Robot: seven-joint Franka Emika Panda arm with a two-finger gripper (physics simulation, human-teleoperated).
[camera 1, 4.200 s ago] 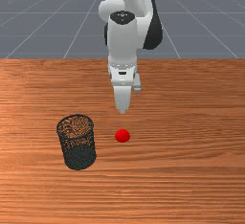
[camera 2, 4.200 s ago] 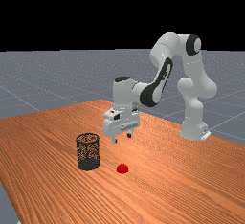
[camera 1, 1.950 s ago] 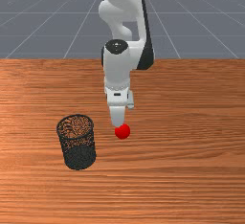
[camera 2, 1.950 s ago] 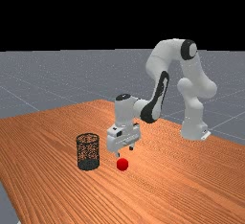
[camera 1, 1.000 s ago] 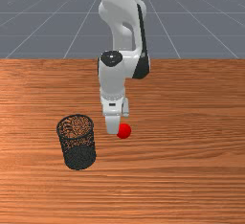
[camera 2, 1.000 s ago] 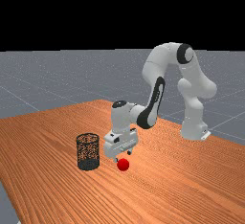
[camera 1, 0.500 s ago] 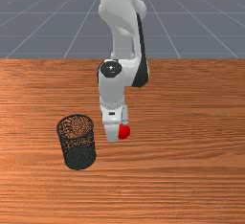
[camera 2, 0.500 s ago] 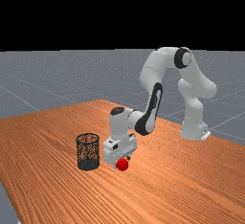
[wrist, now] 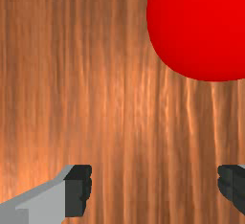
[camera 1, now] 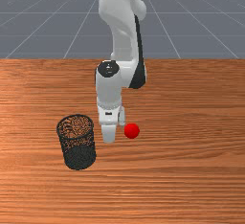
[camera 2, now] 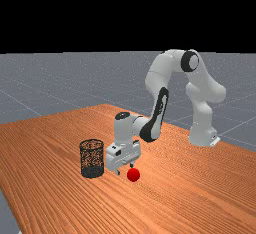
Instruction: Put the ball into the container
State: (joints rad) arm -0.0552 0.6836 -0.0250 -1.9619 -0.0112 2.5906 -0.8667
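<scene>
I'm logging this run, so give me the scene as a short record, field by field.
ball: red, outside the bin, to its right in the front view
bin: black mesh, upright, open top
fingers: open, nothing between them, beside the ball
arm: white and grey, reaching over the table
table: orange-brown wood
task: not done; ball not in bin

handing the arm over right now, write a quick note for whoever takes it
Gripper: open, empty, low beside the ball.
Ball: outside the fingers, off to the front view's right of the hand.
Container: upright on the table, at the front view's left, with the hand between it and the ball.
Done: hand down near the ball; no grasp yet.
Left: line up over the ball, close on it, lift, carry above the container, release.
</scene>
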